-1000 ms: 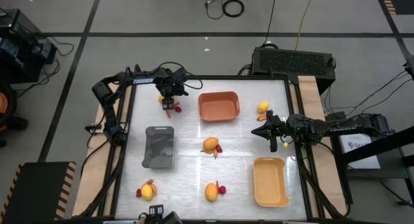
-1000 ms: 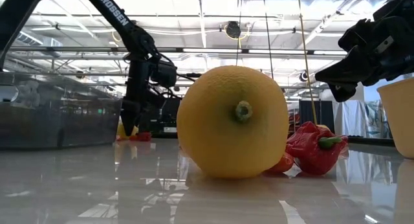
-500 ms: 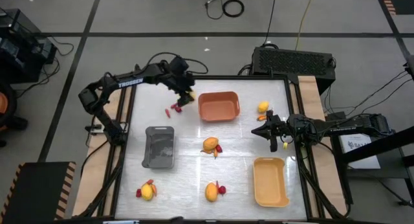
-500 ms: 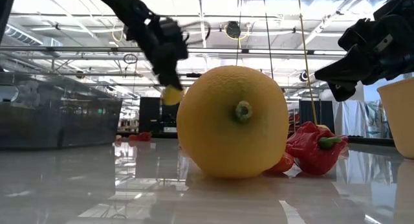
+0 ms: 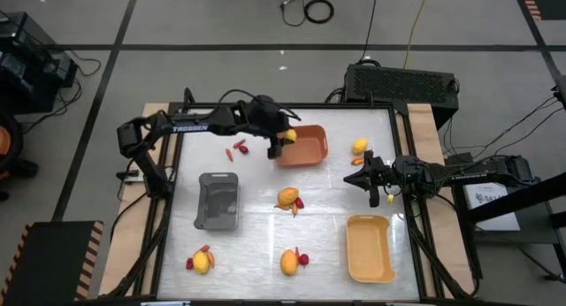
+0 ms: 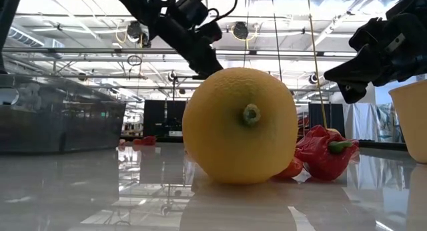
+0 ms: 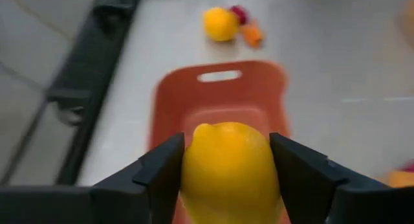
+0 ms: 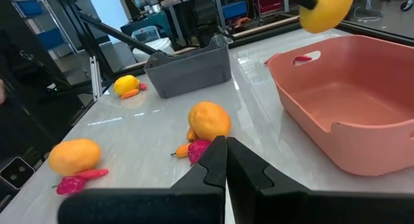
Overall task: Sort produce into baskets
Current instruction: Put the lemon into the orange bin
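Note:
My left gripper (image 5: 282, 140) is opening around a yellow-orange round fruit (image 7: 229, 166), which also shows in the high view (image 5: 287, 136). It is above the left end of the orange basket (image 5: 301, 147). Two small red chili-like pieces (image 5: 237, 149) lie on the table to the left of that basket. The grey basket (image 5: 218, 201) stands at the left and the yellow basket (image 5: 369, 248) at the near right. My right gripper (image 5: 355, 179) is shut and empty, between the orange and yellow baskets. My left gripper still has the round fruit by its two opposite sides (image 7: 191, 169) between its two fingers (image 7: 162, 175). The fingers come slanting down from the table's left. The fruit is lifted clear, above the orange basket's left end (image 7: 217, 120).
More fruits with small red pieces lie at the table's middle (image 5: 287, 197), near left (image 5: 202, 262), near middle (image 5: 289, 262) and far right (image 5: 359, 147). In the low view the near-middle fruit (image 6: 240, 124) hides much of the table.
My left gripper has lifted the yellow fruit off the table at the far left and carried it toward the table's right edge, up to the orange basket's left end. The red pieces have stayed on the table.

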Robot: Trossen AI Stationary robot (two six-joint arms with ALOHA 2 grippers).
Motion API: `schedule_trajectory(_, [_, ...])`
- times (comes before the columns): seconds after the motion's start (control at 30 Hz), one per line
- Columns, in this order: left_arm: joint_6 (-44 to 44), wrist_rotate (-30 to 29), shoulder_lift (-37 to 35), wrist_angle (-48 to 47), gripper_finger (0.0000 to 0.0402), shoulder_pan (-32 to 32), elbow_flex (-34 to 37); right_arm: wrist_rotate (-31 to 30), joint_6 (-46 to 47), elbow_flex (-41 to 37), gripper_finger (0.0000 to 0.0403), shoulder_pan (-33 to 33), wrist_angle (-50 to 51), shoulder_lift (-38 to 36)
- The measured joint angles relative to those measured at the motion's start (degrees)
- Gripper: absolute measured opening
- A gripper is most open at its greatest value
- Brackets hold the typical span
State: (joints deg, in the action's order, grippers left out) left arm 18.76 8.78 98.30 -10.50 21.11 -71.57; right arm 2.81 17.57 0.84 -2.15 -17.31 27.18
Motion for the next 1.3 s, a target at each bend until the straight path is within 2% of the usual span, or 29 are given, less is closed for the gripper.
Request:
schedule_trajectory(0.1, [-0.1,-4.0,0.0,-0.1,0.0245,-0.8,0.0,0.0,-0.1,0.0,0.0000,0.0,0.0,0.0])
schedule_trajectory(0.3, [-0.5,-4.6,0.0,-0.4,0.0281,-1.3,0.0,0.0,-0.2,0.0,0.0000,0.0,0.0,0.0])
schedule_trajectory(0.73, [-3.3,-1.2,-0.6,-2.8,0.0287,-3.5,-1.1,0.0,0.3,0.0,0.0000,0.0,0.1,0.0])
schedule_trajectory(0.9, [-7.3,0.8,-2.6,-5.2,0.0287,-7.3,-1.6,0.0,0.2,0.0,0.0000,0.0,0.1,0.0])
schedule_trajectory(1.13, [-16.0,0.8,-3.6,-11.2,0.0287,-15.8,-1.6,0.4,0.9,0.0,0.0000,0.0,1.3,0.2])
schedule_trajectory(1.2, [-18.9,-1.1,-3.6,-12.0,0.0287,-18.7,-1.5,0.5,1.2,0.0,0.0000,0.0,2.1,0.5])
schedule_trajectory(1.3, [-23.0,-8.3,-3.7,-12.0,0.0287,-23.0,-0.9,0.5,1.3,0.0,0.0000,0.0,3.0,0.6])
